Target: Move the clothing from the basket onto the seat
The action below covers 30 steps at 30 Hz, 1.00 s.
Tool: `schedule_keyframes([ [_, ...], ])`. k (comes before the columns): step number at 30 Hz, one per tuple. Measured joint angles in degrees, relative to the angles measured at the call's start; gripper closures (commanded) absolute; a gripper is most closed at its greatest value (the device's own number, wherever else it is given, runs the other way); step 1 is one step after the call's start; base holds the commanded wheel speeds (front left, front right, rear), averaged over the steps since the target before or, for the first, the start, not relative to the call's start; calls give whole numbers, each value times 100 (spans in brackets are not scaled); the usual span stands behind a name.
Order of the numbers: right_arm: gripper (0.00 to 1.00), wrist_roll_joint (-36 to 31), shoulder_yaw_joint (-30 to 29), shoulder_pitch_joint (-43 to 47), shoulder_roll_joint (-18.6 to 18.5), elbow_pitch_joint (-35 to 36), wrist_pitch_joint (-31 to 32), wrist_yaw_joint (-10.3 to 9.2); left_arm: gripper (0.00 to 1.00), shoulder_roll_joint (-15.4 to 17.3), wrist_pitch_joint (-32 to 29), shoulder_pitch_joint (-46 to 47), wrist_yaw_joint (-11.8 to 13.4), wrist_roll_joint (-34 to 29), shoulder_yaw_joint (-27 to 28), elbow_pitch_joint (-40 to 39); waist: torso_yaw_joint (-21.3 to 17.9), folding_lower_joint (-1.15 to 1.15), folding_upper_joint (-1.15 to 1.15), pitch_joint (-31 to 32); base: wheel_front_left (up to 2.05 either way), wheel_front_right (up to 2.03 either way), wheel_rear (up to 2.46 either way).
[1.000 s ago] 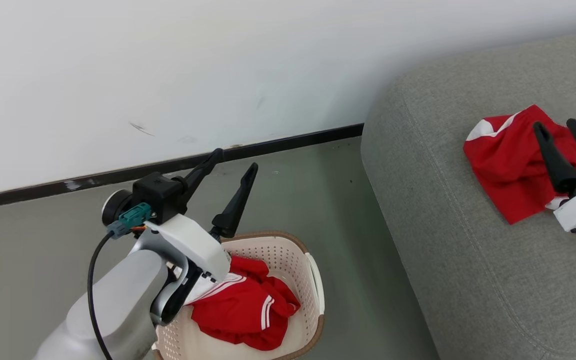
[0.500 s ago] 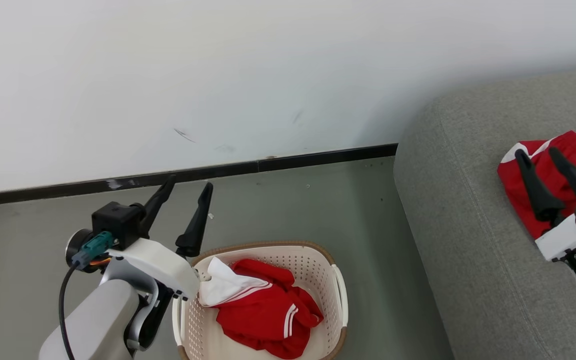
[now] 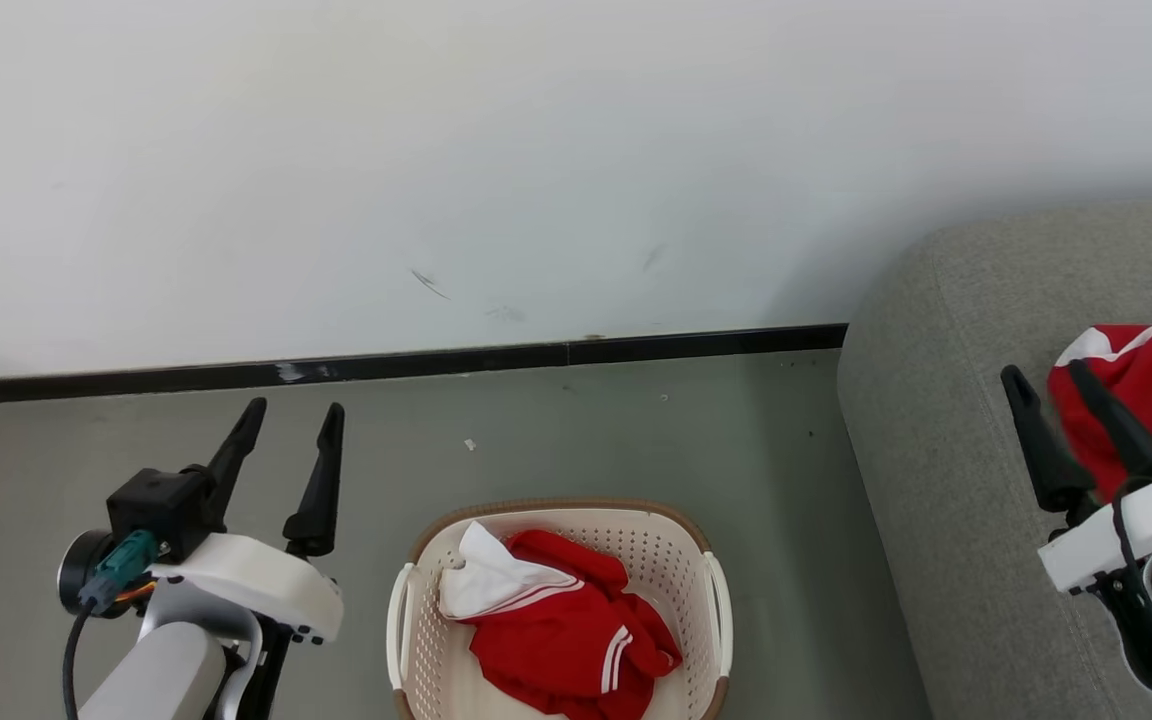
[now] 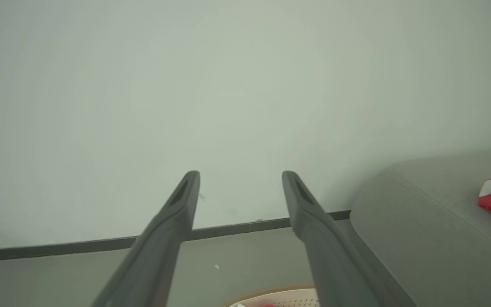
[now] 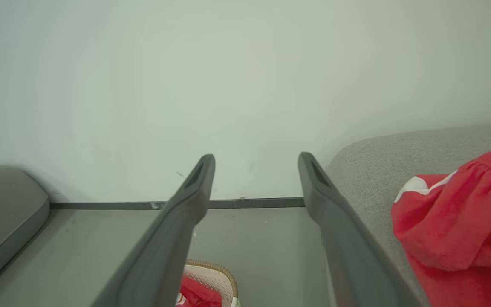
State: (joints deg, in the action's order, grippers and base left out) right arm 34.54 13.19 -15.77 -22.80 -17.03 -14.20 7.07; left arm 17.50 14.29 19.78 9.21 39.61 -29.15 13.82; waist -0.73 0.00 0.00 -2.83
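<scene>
The cream-white basket (image 3: 717,610) stands on the floor at the bottom middle of the head view, with a crumpled red and white garment (image 3: 561,635) inside it. A second red garment (image 3: 1151,385) lies on the grey seat (image 3: 946,450) at the right; the right wrist view shows it too (image 5: 458,230). My left gripper (image 3: 294,410) hovers open over the floor left of the basket, holding nothing. My right gripper (image 3: 1048,372) is open above the seat's left part, just beside the garment there, with nothing between its fingers.
A pale wall with a dark baseboard (image 3: 386,362) runs behind the grey floor (image 3: 586,440). Another grey cushion (image 5: 2,204) sits at the left in the right wrist view. The basket's rim (image 4: 271,296) peeks in at the bottom of the left wrist view.
The camera has turned left, shifting basket and seat rightward in view. My left gripper has swung left off the basket. The right gripper stays open beside the garment on the seat.
</scene>
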Motion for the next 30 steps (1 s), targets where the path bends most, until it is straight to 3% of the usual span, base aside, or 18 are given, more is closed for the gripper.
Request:
schedule_keyframes([
  [18,0,-842,-676,904,749,582,0,0,0,-171,0,-1014,176,-441,921,-361,234,0,0,145,0,0,0],
  [30,0,-1227,-754,1029,936,842,0,0,0,-265,0,-1124,170,-822,1216,-549,194,0,0,69,0,0,0],
])
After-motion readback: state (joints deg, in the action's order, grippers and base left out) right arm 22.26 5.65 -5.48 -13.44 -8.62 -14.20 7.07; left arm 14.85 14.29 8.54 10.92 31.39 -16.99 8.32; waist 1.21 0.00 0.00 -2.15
